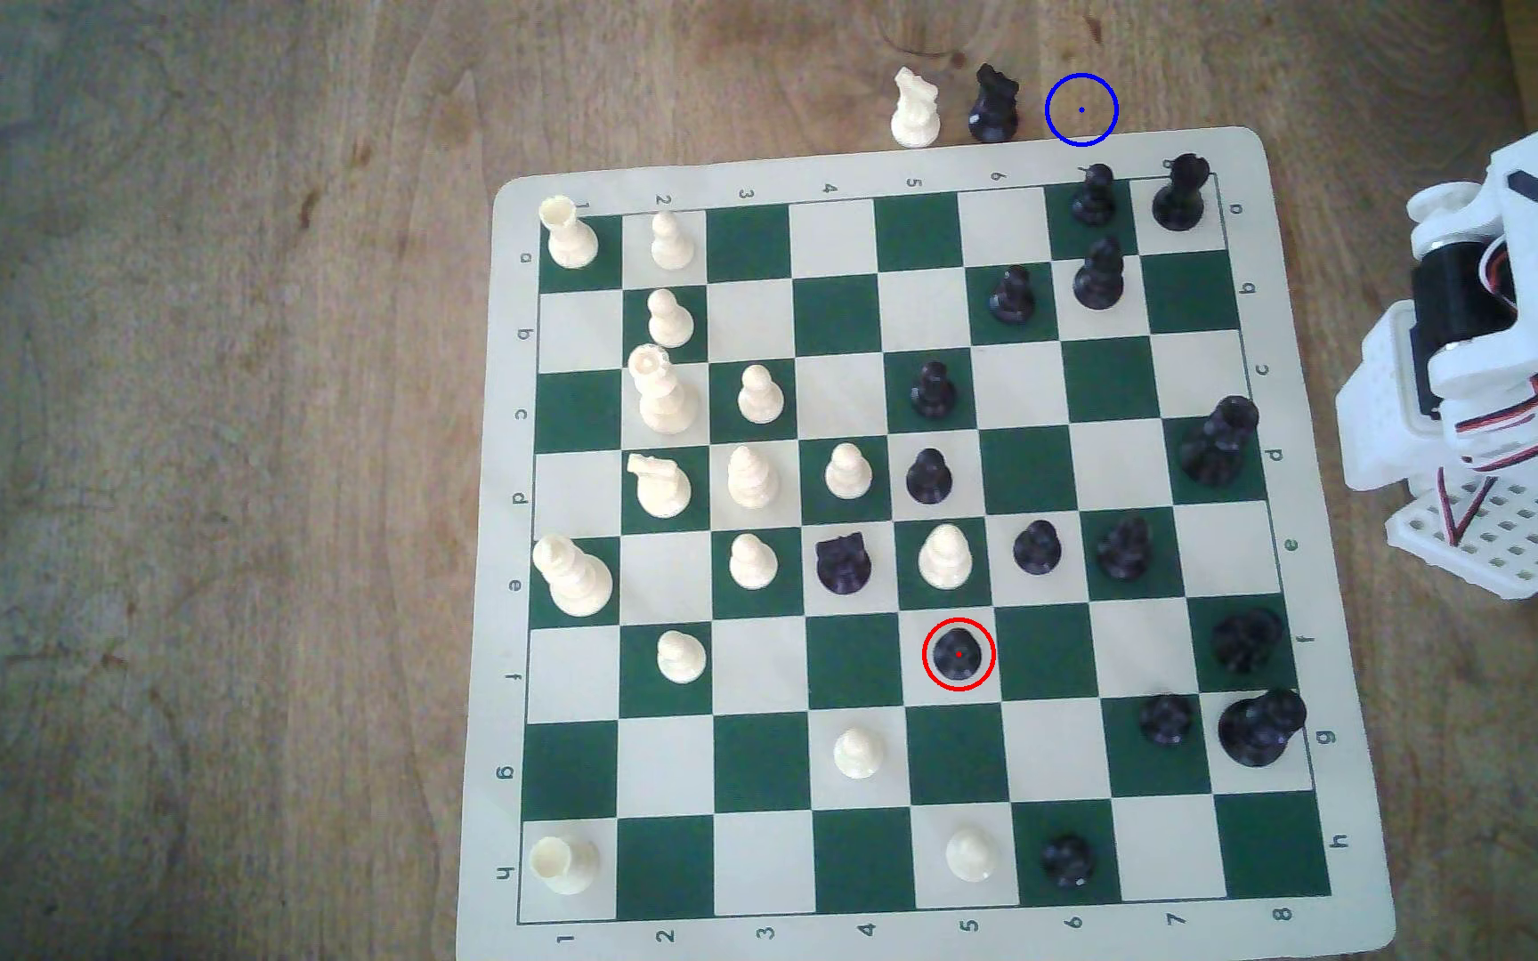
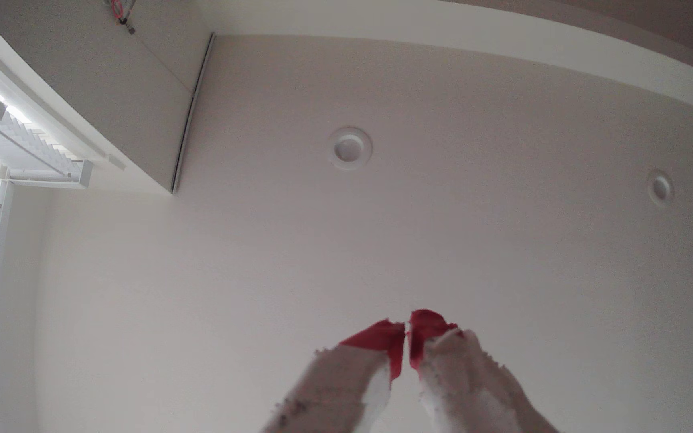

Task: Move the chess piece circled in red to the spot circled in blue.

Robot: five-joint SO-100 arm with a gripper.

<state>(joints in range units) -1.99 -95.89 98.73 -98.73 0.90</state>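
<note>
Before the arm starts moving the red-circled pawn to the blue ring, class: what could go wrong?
1. The black pawn stands among close neighbours; a white piece sits one square up the exterior view, so the fingers might clip it.
2. The blue ring lies off the board right beside a black knight; setting down could topple it.
3. The gripper points at the ceiling, tips nearly together; it must swing down and open.
</note>
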